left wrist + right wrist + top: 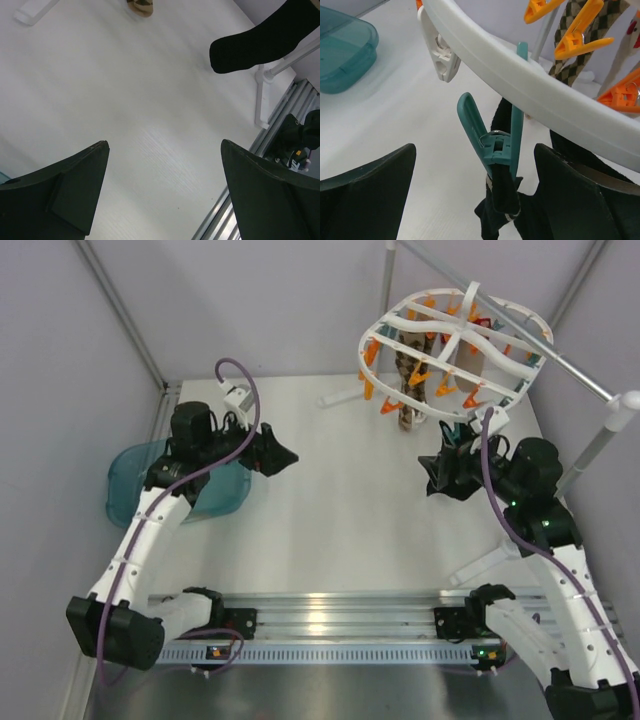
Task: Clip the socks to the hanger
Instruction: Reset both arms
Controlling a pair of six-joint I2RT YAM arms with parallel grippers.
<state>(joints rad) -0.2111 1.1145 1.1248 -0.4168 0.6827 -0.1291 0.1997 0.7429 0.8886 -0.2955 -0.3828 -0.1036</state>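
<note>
Left gripper (283,455): hovers above the white table (340,530), near the teal bin (150,485). Fingers (75,195) wide apart, nothing between them.

Right gripper (432,475): sits just under the near rim of the hanger (452,338). Also spread wide, clamps on nothing.

Hanger: hangs tilted at the grey pole stand (560,365), above the far right part of the table.

Teal clip (497,145): hangs from the white rim, between the two right fingers (370,200), apart from both as far as can be seen. Bites the upper edge of one black sock (502,197).

Black sock: drops limp below this clip. Shows in the left wrist view as a dark rounded end (255,42) in the air above the table.

Second black sock: cannot tell. Only some dark fabric behind the right finger, not clear if another sock.

Brown patterned sock (410,390): hangs further inside the hanger, among orange clips (580,30).
</note>
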